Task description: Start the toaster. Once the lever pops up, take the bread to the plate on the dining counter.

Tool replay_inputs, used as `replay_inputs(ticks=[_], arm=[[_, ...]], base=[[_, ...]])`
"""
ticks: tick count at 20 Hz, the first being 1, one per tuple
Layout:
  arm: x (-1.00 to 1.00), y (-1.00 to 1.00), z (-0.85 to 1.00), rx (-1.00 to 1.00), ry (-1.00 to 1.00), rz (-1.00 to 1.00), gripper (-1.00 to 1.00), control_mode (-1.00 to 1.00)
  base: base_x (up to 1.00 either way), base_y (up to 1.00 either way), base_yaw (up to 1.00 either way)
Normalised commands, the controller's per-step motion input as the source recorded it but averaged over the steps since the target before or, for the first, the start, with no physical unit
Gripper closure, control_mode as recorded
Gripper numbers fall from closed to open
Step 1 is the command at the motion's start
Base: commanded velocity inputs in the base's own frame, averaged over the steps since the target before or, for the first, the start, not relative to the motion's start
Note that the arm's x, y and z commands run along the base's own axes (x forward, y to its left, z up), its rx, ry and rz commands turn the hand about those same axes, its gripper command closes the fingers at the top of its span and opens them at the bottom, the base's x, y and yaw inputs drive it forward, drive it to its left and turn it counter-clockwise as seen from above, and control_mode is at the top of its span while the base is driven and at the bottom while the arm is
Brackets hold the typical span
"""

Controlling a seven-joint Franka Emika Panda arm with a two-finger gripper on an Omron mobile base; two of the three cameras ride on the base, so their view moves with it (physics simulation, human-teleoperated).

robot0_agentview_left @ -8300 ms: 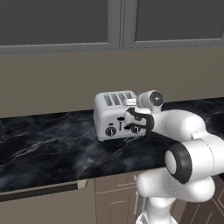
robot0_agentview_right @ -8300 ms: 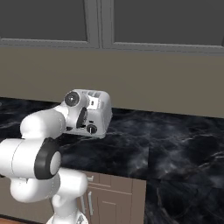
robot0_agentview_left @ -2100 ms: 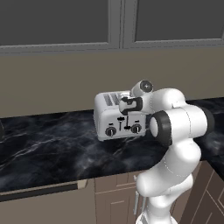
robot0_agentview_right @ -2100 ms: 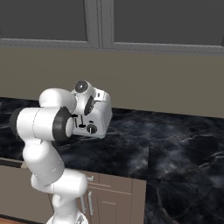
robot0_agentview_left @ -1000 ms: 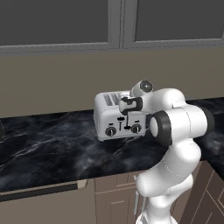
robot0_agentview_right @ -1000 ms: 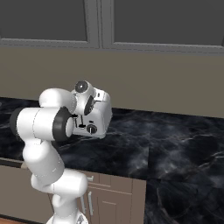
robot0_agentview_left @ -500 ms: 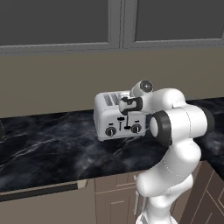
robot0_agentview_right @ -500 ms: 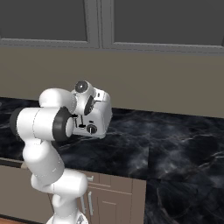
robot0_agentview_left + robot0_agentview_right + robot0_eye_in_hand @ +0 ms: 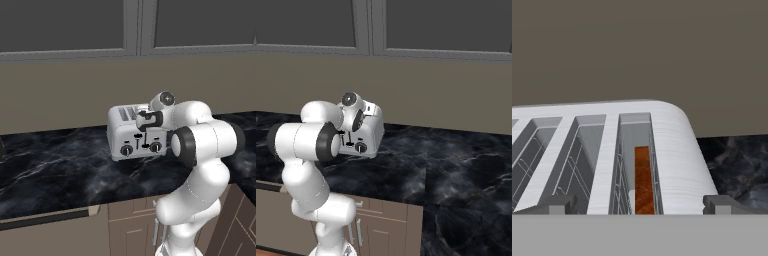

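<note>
Toaster (image 9: 136, 132) first: boxy and silver-white, sitting on the black marble worktop (image 9: 60, 170) close to the tan wall (image 9: 60, 95). Seen from the left base view with two round black knobs and two black slide levers on its front, slots on top. White arm (image 9: 200, 165) bent up from the lower right, with its hand over the toaster's right end. Gripper (image 9: 145, 129) above the levers, up at the toaster's top; cannot tell from here if touching it. Dark glass cupboard doors (image 9: 65, 25) up above, tan cabinets (image 9: 130, 220) under the worktop.

From the right base view, same toaster (image 9: 367, 134) partly hidden behind the arm's (image 9: 308, 142) big white elbow. One knob showing on its front. Gripper (image 9: 346, 137) over the toaster's top, hard to make out. Black marble worktop (image 9: 446, 170) running wide off to the right.

From the hand view, looking down along the toaster's (image 9: 677, 145) top. Long slots side by side, wire racks inside. Bread (image 9: 643, 180) down deep in the slot furthest right, standing on edge, orange-brown, well below the rim. Two dark fingertips (image 9: 558, 204) low in the view, spread wide apart, one at each side, gripper (image 9: 637, 206) gaping and holding nothing. Bit of marble worktop (image 9: 737, 165) past the toaster's right side.
</note>
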Motion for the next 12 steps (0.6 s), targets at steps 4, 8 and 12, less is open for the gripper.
replay_inputs(ticks=[4, 8, 12], arm=[[0.0, 0.0, 0.0, 0.0, 0.0, 0.0, -1.0, -1.0], [0.0, 0.0, 0.0, 0.0, 0.0, 0.0, -1.0, -1.0], [0.0, 0.0, 0.0, 0.0, 0.0, 0.0, -1.0, -1.0]], base=[[0.0, 0.0, 0.0], [0.0, 0.0, 0.0], [0.0, 0.0, 0.0]])
